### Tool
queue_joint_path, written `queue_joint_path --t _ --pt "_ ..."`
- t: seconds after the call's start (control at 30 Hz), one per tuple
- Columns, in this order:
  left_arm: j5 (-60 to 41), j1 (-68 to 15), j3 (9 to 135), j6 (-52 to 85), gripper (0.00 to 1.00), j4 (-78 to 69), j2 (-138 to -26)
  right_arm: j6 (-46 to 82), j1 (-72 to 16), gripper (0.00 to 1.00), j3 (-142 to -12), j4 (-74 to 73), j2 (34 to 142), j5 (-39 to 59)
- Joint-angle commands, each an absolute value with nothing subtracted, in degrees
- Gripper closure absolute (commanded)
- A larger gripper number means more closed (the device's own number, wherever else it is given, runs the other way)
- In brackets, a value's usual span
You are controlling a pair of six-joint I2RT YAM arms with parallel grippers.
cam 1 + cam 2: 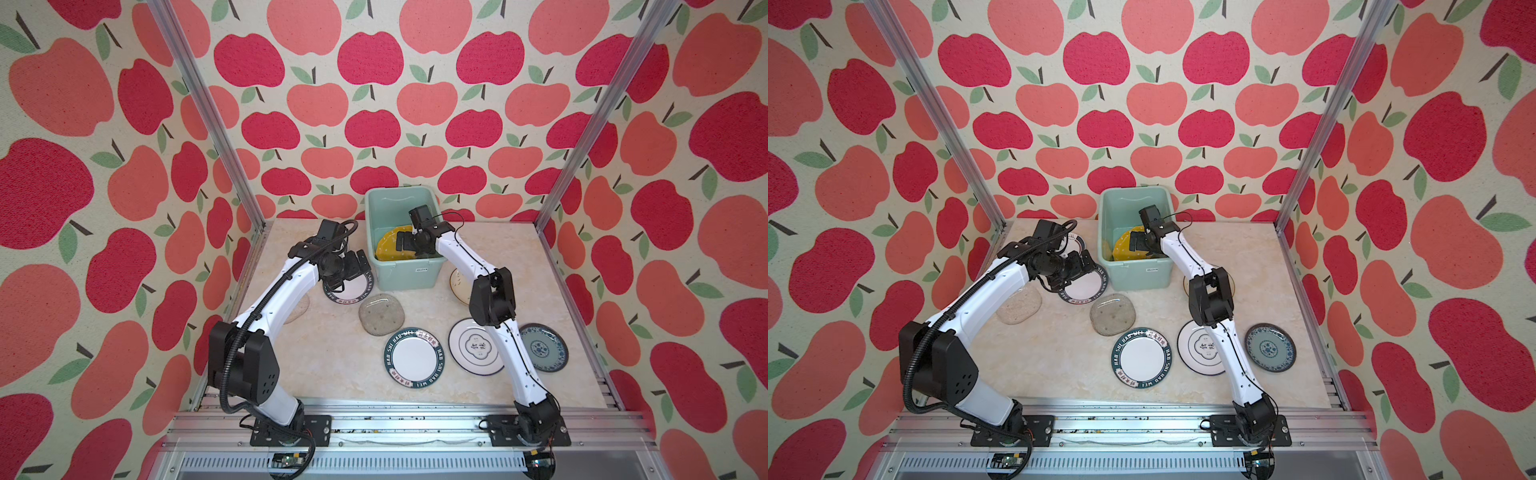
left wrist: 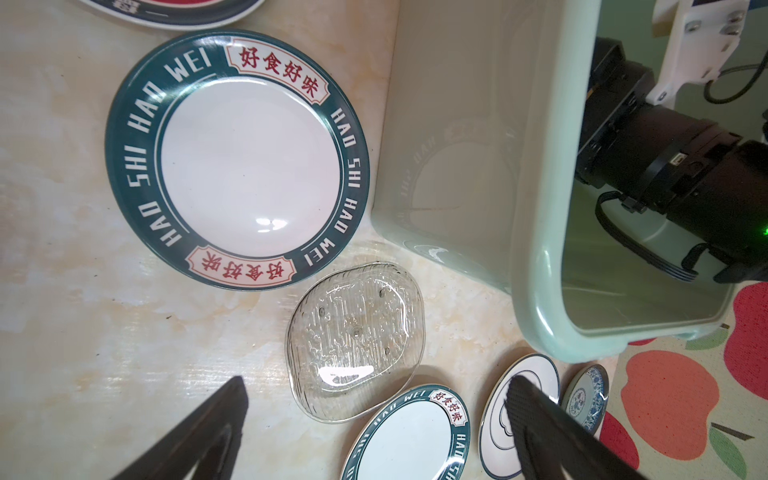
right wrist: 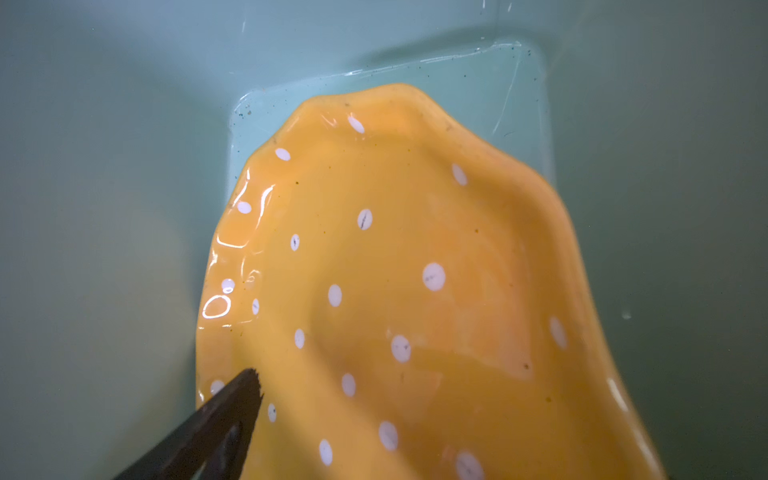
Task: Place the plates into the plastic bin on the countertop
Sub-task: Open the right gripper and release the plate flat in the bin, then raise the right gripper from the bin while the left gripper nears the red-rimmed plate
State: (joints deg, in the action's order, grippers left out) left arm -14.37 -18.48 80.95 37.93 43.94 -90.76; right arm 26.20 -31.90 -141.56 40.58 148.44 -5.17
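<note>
Yellow dotted plate (image 1: 386,246) lies inside mint bin (image 1: 409,277).

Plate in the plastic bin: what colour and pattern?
Yellow plate with white dots; clearest in the right wrist view.

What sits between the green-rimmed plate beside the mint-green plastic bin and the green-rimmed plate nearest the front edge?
The clear ribbed glass plate lies there; both top views and the left wrist view show it.

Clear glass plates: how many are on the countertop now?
2. One glass plate lies just in front of the plastic bin; the second glass plate sits further left, partly under the left arm. The arms could hide more.
</note>
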Motion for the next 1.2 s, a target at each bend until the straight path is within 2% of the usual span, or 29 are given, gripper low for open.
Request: queue_joint_path --t 0.0,0.3,0.7,1.0,1.17 --pt "-12.92 -18.11 82.20 36.86 0.01 44.65 -88.95 19.68 -32.80 0.01 -145.65 41.43 145.63 -9.11" --pt "-10.74 -18.02 81.17 37.49 0.01 45.47 -83.26 16.00 -34.23 0.01 -145.75 42.88 138.71 -12.43" --pt "-8.16 -16.48 79.43 37.19 0.01 51.33 -72.38 15.18 -35.06 0.01 -144.84 44.41 128.72 -9.14" --pt "-8.45 -14.01 78.31 38.66 0.01 54.50 -66.39 14.31 -35.67 0.03 -135.27 44.64 115.56 -2.87" --pt "-12.10 -10.74 78.48 40.75 0.01 57.29 -65.33 15.72 -35.64 0.04 -124.60 42.93 105.15 3.29"
